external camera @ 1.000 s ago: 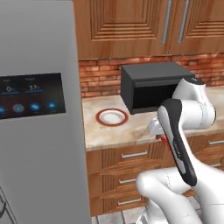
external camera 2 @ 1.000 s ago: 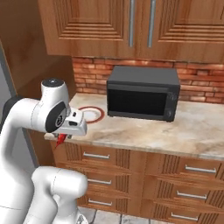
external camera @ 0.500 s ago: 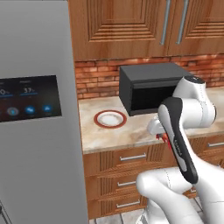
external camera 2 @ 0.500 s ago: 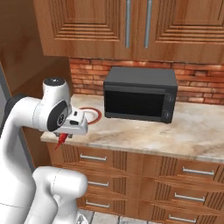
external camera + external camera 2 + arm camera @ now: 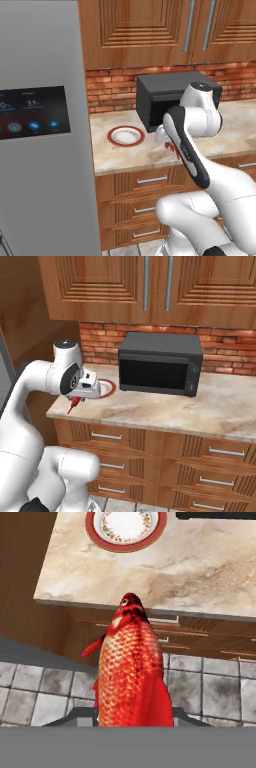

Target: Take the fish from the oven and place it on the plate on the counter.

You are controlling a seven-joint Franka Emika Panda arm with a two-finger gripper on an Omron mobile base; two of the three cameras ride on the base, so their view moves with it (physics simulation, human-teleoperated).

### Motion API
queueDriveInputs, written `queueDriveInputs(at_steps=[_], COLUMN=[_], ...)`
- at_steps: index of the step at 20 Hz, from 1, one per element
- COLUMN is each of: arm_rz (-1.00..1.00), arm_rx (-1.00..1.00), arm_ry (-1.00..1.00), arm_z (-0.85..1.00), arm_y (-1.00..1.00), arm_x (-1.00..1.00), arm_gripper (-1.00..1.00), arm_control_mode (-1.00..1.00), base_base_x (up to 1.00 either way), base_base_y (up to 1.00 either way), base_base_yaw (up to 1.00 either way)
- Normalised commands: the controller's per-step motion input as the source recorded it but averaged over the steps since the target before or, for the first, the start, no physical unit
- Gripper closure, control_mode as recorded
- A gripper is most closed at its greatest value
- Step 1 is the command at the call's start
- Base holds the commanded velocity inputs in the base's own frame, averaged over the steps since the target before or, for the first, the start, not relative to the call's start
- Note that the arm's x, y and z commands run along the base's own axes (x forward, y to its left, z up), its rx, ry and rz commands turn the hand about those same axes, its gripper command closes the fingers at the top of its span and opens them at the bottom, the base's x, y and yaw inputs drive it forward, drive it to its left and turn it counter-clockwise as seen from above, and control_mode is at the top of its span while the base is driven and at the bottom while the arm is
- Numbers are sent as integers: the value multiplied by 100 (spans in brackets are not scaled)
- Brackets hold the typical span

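My gripper (image 5: 170, 145) is shut on the red-orange fish (image 5: 131, 672), which hangs just off the counter's front edge, head towards it. The fish (image 5: 74, 403) shows as a small red tip under the hand, and also as red bits below the hand (image 5: 173, 149). The white plate with a red ring (image 5: 111, 136) lies on the beige counter (image 5: 120, 156), left of the hand. From the right base, the hand covers part of the plate (image 5: 111, 390). In the hand view the plate (image 5: 90, 528) sits at the top, beyond the fish's head. The oven is out of view.
A black boxy microwave (image 5: 160, 363) stands on the counter (image 5: 165, 412) against the red brick, right of the plate. A tall grey fridge (image 5: 40, 150) with a display panel borders the counter's left end. Wooden drawers (image 5: 150, 446) and a tiled floor (image 5: 215, 687) lie below.
The whole scene has shifted a little in both base views, so the base has moved. The arm has moved the hand a little towards the plate, with the fish in the gripper.
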Motion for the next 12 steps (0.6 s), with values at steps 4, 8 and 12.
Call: queueDriveInputs(at_steps=[4, 8, 12], arm_rz=[-6, -15, -24], arm_rx=[-5, -7, -5], arm_ry=[0, 0, 0], arm_z=[-6, -11, -30], arm_y=[46, 56, 62], arm_x=[100, 100, 71], arm_gripper=[100, 100, 100], arm_control_mode=[-100, -100, -100], base_base_x=[0, 0, 0], base_base_y=[0, 0, 0], base_base_yaw=[0, 0, 0])
